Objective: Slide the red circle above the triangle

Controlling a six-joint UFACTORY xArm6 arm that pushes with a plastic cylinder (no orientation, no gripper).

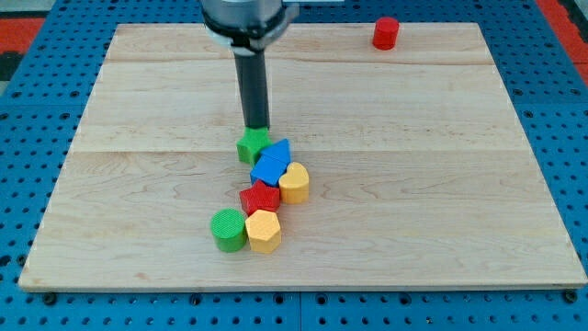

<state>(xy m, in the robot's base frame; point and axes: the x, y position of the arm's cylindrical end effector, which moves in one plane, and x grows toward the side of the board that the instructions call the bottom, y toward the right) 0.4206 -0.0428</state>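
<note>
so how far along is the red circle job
Nothing looks done: the red circle sits alone near the board's top right edge, far from the cluster. In hand: my tip rests at the green block heading the cluster, just above the blue block, apparently the triangle, though its shape is hard to confirm. Left: reach the red circle and slide it down-left until it sits above that block.
</note>
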